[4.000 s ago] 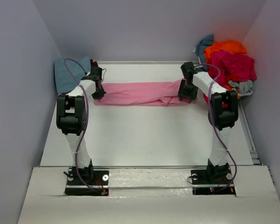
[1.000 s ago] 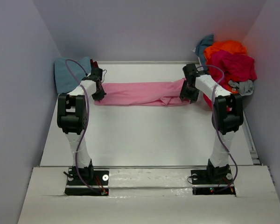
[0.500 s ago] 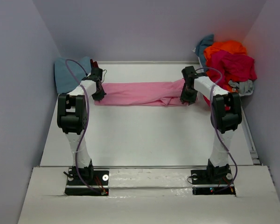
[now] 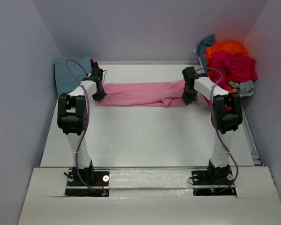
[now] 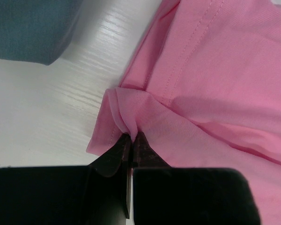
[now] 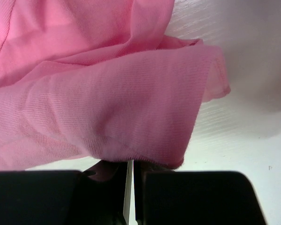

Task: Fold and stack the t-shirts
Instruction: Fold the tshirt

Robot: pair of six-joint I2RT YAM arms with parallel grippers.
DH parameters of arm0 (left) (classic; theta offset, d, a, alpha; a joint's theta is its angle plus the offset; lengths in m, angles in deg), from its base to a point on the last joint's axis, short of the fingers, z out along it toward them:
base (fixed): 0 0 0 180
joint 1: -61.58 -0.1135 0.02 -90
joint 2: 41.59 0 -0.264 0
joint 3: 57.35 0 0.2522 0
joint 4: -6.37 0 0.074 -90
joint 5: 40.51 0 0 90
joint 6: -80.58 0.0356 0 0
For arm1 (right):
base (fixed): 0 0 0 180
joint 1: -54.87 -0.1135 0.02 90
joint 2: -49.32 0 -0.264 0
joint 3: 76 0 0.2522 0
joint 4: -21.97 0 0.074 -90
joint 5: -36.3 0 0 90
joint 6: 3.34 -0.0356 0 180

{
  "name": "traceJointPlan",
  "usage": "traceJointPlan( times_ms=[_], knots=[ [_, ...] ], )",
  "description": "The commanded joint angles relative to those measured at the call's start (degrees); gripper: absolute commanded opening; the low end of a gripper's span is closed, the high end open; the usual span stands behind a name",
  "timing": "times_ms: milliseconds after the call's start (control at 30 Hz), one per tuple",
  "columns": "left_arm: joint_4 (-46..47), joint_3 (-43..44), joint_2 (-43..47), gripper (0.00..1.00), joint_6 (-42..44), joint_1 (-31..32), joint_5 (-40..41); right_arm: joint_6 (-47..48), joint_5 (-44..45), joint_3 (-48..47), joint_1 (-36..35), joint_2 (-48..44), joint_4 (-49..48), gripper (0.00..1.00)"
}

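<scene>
Two ends of the pink shirt (image 4: 140, 93), stretched across the far surface (image 4: 145, 140), are pinched tight by the left end effector (image 5: 131, 143) and right end effector (image 6: 132, 171); the right has only just closed on the cloth, so a fold seems about to start.

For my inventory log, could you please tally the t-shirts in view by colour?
pink shirt: 1
dusty blue shirt: 1
teal shirt: 1
orange shirt: 1
crimson shirt: 1
grey shirt: 1
Total: 6 in view; others may be hidden beneath.
</scene>
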Motion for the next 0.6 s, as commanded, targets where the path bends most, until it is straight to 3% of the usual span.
traceJointPlan(
  times_ms=[0,567],
  knots=[
    [-0.49,0.96,0.14,0.06,0.46,0.19,0.55,0.23,2.10,-1.73,0.12,-0.95,-0.42,0.07],
    [-2.24,-2.20,6.47,0.06,-0.24,0.72,1.43,1.28,-0.01,-7.35,0.12,-6.04,6.69,0.07]
  ],
)
